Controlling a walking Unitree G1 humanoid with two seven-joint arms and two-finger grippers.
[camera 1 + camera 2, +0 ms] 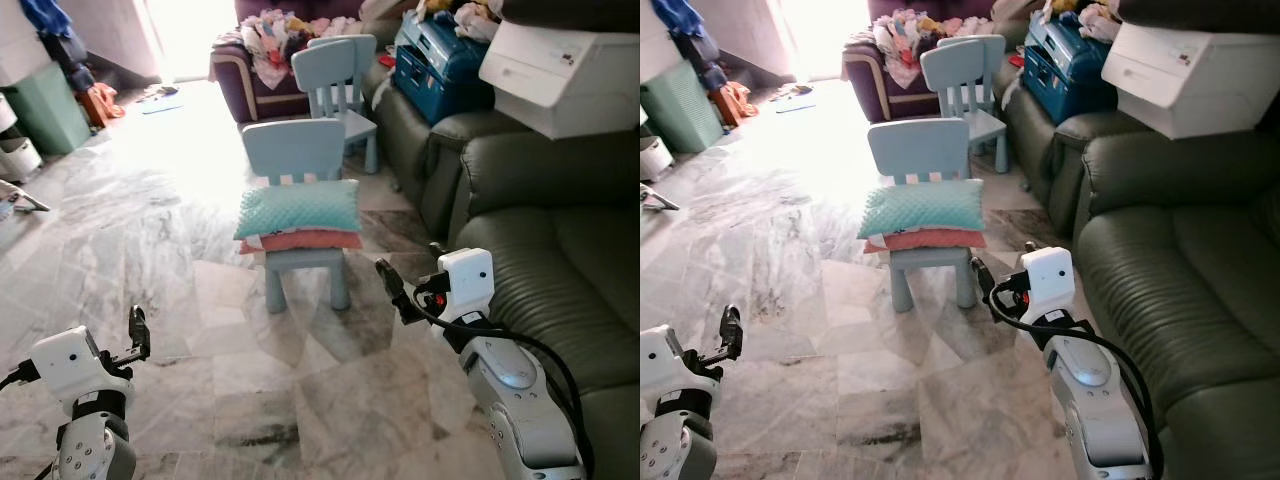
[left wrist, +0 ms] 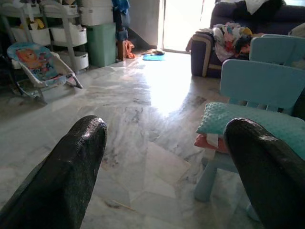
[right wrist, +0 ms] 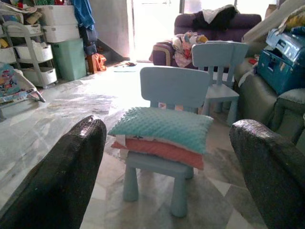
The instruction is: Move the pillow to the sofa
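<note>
A teal pillow (image 1: 298,207) lies on top of a coral pillow (image 1: 300,241), both on the seat of a small light-blue chair (image 1: 295,148) in the middle of the marble floor. To the right is the dark green sofa (image 1: 560,270), its near seat bare. My right gripper (image 1: 412,282) is open, low and to the right of the chair, between it and the sofa. It points at the pillows (image 3: 162,129) from a short distance. My left gripper (image 1: 138,336) is open, well to the left of the chair, with nothing in it.
A second blue chair (image 1: 340,70) stands behind the first. A white box (image 1: 565,70) and a blue case (image 1: 435,60) load the sofa's far end. A purple armchair (image 1: 250,75) with clothes stands at the back. A green bin (image 1: 45,105), shelves and a baby bouncer (image 2: 38,64) line the left.
</note>
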